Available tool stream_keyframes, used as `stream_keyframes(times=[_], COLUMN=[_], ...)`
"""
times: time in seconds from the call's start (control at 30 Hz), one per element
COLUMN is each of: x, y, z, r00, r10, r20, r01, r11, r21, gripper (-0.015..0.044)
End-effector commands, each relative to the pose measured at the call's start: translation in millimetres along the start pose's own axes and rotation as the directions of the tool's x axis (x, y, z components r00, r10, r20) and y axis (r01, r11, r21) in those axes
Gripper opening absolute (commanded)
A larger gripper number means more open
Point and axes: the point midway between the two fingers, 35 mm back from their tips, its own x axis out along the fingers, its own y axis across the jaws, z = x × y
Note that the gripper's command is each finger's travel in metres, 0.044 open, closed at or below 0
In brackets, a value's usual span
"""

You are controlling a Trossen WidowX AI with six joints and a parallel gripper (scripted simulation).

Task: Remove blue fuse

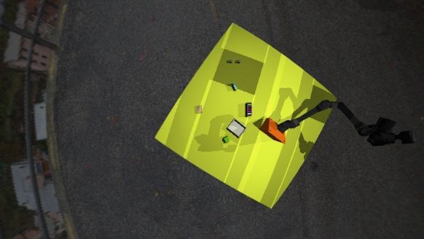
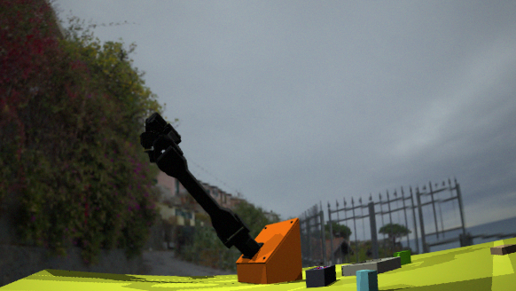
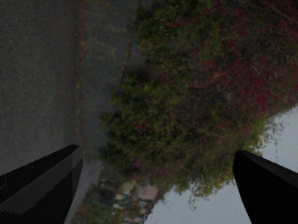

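The dark fuse block (image 1: pixel 246 109) (image 2: pixel 314 279) stands on the yellow table with a row of several coloured fuses in it. The blue fuse (image 1: pixel 249 106) sits in this row near the yellow one; I cannot make it out in the exterior view. The pale tray (image 1: pixel 237 128) (image 2: pixel 374 266) lies beside the block, with nothing seen in it. My gripper (image 3: pixel 159 158) is open, its black fingers wide apart with nothing between them. It is raised high and far from the block, beyond the table's edge on the right in the top view. The wrist view shows no block, fuse or tray.
The arm stands on an orange wedge base (image 1: pixel 270 127) (image 2: pixel 285 255) near the block and tray. A green block (image 1: pixel 226 139) (image 2: pixel 403 256) lies beside the tray. A teal block (image 1: pixel 234 87) (image 2: pixel 366 280), a pinkish-brown piece (image 1: pixel 199 109) (image 2: pixel 503 250) and two small grey pieces stand farther off.
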Motion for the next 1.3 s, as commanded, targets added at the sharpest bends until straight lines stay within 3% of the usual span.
stream_keyframes(times=[0.0,0.13,0.3,0.47,0.67,0.97,1.27], x=[-0.5,-13.7,-56.0,-105.9,-177.9,-326.5,-476.0], y=[-0.3,-6.9,-22.3,-30.5,-42.8,-50.0,-42.2], z=[-1.2,-29.1,-94.8,-142.9,-200.1,-262.2,-267.6], r00=[1.000,0.995,0.945,0.881,0.729,0.368,-0.005], r10=[-0.001,-0.025,-0.080,-0.093,-0.134,-0.152,-0.106], r20=[-0.004,-0.095,-0.316,-0.465,-0.672,-0.917,-0.994], r01=[0.001,0.029,0.123,0.164,0.302,0.549,0.696], r11=[1.000,0.999,0.985,0.980,0.943,0.832,0.714], r21=[0.002,0.041,0.120,0.116,0.139,0.082,-0.079], gripper=[0.0297,0.0192,0.0070,0.0070,0.0070,0.0070,0.0070])
